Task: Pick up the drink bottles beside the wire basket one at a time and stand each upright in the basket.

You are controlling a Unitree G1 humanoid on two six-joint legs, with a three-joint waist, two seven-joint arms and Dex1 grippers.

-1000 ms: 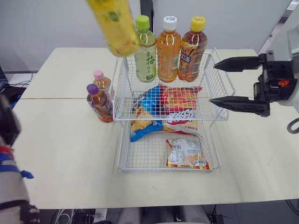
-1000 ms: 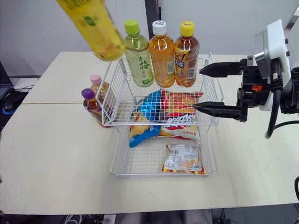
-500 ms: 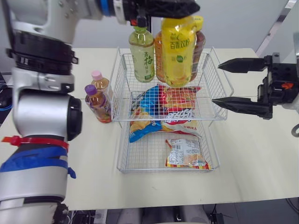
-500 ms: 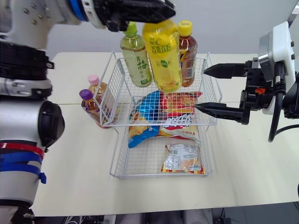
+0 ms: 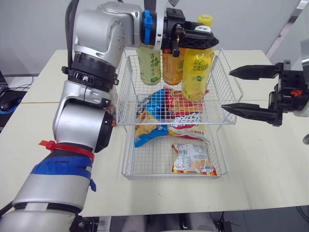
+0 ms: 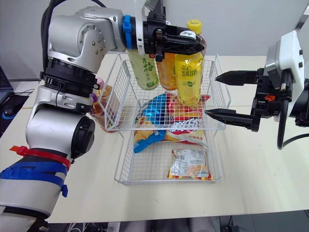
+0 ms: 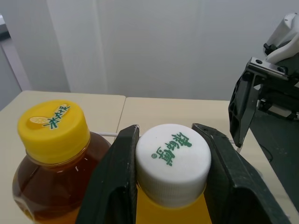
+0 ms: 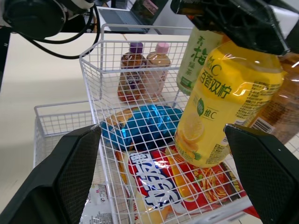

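My left gripper (image 7: 168, 135) pinches the white screw cap (image 7: 172, 161) of a yellow plastic drink bottle (image 5: 195, 72), one black finger pressed to each side of the cap. The bottle hangs upright inside the upper tier of the white wire basket (image 5: 124, 96), its base just over a red snack packet (image 5: 186, 99); whether the two touch cannot be told. Behind it along the back of the tier stand a pale green tea bottle (image 5: 150, 65), an orange drink bottle (image 5: 170, 67) and a brown tea bottle with a yellow cap (image 7: 51, 126), the last just beside the bottle I hold. A blue snack packet (image 5: 155, 104) lies by the red one, and a clear packet (image 5: 193, 158) lies in the lower tray. Two small bottles, one purple-capped (image 8: 132, 70) and one pink-capped (image 8: 156, 70), stand on the cream table (image 5: 43, 145) at the basket's left side. My right gripper (image 5: 228, 90) hovers at the basket's right wall, fingers spread wide and empty.
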